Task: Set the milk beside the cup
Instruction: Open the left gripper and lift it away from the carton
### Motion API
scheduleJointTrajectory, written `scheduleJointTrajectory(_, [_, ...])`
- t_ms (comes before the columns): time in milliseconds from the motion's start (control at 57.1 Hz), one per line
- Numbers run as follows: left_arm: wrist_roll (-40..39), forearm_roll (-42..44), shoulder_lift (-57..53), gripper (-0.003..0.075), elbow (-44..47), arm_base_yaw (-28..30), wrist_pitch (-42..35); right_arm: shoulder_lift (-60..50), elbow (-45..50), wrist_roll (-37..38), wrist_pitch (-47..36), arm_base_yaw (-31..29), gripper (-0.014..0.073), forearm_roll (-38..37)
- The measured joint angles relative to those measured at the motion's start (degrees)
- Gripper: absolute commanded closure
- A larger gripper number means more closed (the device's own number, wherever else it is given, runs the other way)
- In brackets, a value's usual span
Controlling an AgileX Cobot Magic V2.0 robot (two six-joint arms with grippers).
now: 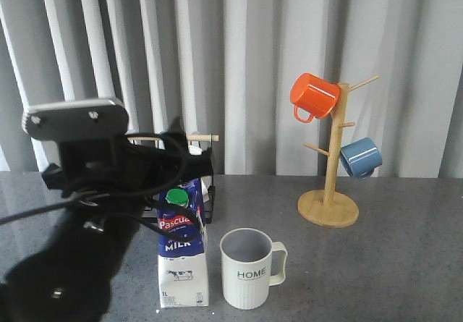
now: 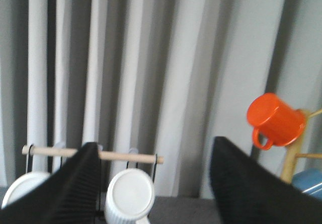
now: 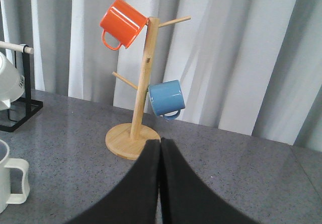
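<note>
The milk point(image 1: 181, 253), a blue and white carton with a green cap, stands upright on the grey table just left of the cup point(image 1: 249, 268), a cream ribbed mug marked "HOME". A narrow gap separates them. My left gripper point(image 1: 189, 164) hangs above and in front of the carton's top; in the left wrist view it point(image 2: 154, 143) is open and empty, and the carton does not show there. My right gripper point(image 3: 160, 141) is shut and empty, high over the table in front of the mug tree. The cup's edge shows in the right wrist view point(image 3: 7, 176).
A wooden mug tree point(image 1: 329, 206) stands at the back right with an orange mug point(image 1: 313, 96) and a blue mug point(image 1: 360, 157). Behind the carton is a black rack with a wooden rod point(image 2: 126, 157) holding white mugs point(image 2: 130, 196).
</note>
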Motion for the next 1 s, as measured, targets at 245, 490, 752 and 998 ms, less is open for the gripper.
scheduleJointTrajectory(245, [0.8, 2.1, -9.7, 0.0728, 0.0, 0.0, 7.5, 0.0, 0.0, 0.0, 0.0, 0.0, 0.0604, 0.0])
scheduleJointTrajectory(490, [-5.3, 2.5, -12.6, 0.0728, 0.0, -0.8, 9.0, 0.0, 0.0, 0.0, 0.0, 0.0, 0.0604, 0.0])
scheduleJointTrajectory(752, [-17.5, 11.0, -13.4, 0.0728, 0.0, -2.8, 27.0, 0.0, 0.0, 0.0, 0.0, 0.0, 0.0604, 0.0])
scheduleJointTrajectory(998, [-21.4, 32.7, -16.4, 0.0728, 6.8, -2.9, 46.8, 0.0, 0.0, 0.0, 0.0, 0.0, 0.0604, 0.0])
